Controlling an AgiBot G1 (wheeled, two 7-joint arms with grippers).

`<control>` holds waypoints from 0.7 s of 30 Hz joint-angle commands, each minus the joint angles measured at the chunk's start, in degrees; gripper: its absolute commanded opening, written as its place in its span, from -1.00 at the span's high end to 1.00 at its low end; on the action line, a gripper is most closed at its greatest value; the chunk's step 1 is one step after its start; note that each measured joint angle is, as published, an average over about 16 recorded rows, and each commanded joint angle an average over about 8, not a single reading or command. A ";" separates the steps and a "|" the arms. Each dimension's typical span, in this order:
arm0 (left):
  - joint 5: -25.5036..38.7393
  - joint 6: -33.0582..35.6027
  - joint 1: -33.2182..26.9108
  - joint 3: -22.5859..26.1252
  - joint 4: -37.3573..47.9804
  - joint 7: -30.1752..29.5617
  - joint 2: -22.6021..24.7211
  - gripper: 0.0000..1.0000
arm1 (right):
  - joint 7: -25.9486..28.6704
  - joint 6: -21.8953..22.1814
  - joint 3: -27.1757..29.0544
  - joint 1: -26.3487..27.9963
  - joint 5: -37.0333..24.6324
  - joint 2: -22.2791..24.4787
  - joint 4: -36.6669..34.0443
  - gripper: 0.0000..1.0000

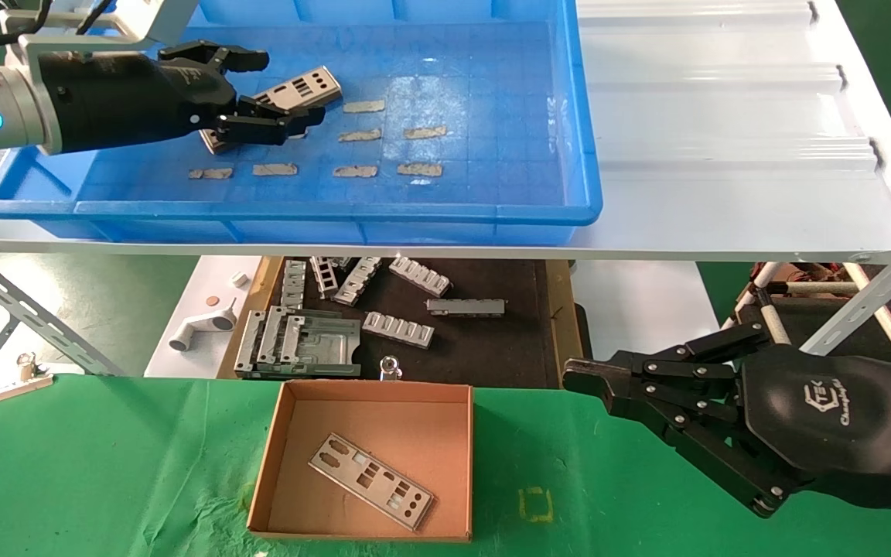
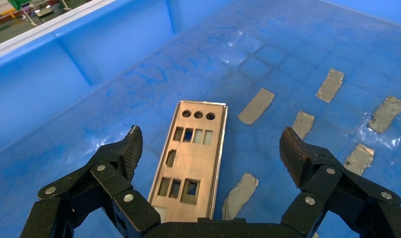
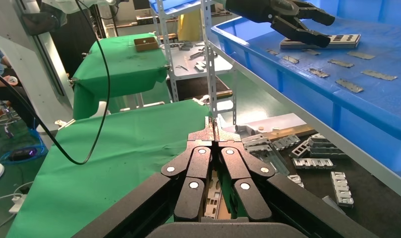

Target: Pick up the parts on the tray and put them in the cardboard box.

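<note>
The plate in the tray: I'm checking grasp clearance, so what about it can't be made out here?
- Head view: the left gripper covers the middle of the plate in the tray.
- Left wrist view: the gripper's body cuts off the near end of the plate.
- Neither view shows any gap beneath it.

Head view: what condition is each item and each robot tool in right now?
Left tool: open, straddling the plate in the tray, not gripping.
Right tool: shut, empty, idle above the green cloth.
Plate in the tray: lying flat.
Blue tray: holds one plate.
Cardboard box: open, one plate inside.
</note>
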 commanded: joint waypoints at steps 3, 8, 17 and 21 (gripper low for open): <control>0.13 0.17 -0.65 0.09 1.67 0.60 0.30 -1.00 | 0.00 0.00 0.00 0.00 0.00 0.00 0.00 1.00; 0.17 -0.32 -1.14 0.10 3.33 0.73 0.80 -0.66 | 0.00 0.00 0.00 0.00 0.00 0.00 0.00 1.00; 0.25 -1.18 -1.54 0.14 5.23 0.60 1.60 0.81 | 0.00 0.00 0.00 0.00 0.00 0.00 0.00 1.00; 0.17 -1.48 -1.67 0.09 5.68 0.60 1.79 1.00 | 0.00 0.00 0.00 0.00 0.00 0.00 0.00 1.00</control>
